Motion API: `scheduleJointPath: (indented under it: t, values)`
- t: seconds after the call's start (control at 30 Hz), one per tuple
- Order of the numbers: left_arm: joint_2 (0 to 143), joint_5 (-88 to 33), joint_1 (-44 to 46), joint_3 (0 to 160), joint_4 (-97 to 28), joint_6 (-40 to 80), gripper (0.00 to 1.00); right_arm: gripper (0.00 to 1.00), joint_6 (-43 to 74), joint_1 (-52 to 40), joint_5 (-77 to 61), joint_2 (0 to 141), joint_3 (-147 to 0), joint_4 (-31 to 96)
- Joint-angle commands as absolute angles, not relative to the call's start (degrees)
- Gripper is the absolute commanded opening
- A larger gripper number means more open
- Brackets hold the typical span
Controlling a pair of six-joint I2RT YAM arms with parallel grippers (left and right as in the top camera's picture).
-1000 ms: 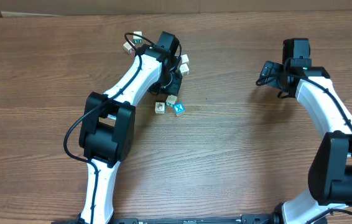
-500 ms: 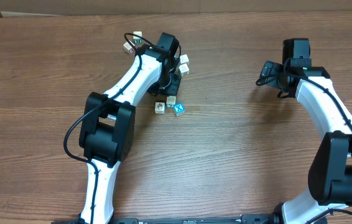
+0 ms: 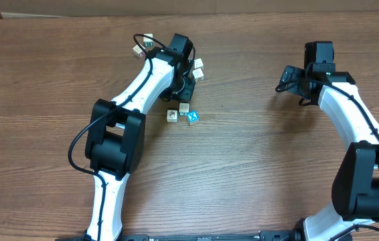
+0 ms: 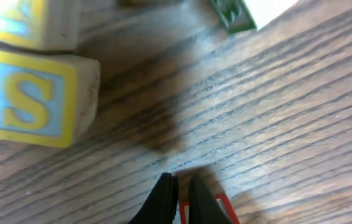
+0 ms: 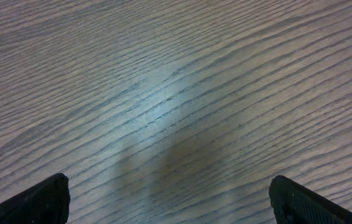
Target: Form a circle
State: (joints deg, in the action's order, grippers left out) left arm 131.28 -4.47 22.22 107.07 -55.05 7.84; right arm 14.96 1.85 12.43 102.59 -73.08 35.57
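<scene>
Overhead view evenly bright, sharp, soft shadows on table, right wrist view shows pale glare patch mid-frame, left wrist view blurred, S block soft-edged, dark shadow beside it

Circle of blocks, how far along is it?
Done: a few small blocks sit bunched together, not yet a closed ring. In hand: nothing; the left fingers are shut and empty near them, the right fingers open over bare table. Left: bringing in scattered blocks.
</scene>
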Motion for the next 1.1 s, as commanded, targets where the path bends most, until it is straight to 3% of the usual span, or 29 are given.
scheduleJointPath:
  t: [0.0,0.4,1.07]
  values:
    - [130.6,-4.0,21.1,111.5,-56.4,10.5,0.06,1.00,15.0,2.0,12.8,101.9,-73.6,35.3]
    - [130.6,2.3,20.2,112.4,-67.7,14.0,0.04,1.00,15.0,2.0,12.8,101.8,-73.6,35.3]
    - [130.6,-3.3,20.3,105.1,-62.7,13.7,0.04,1.00,15.0,2.0,12.8,101.9,-73.6,35.3]
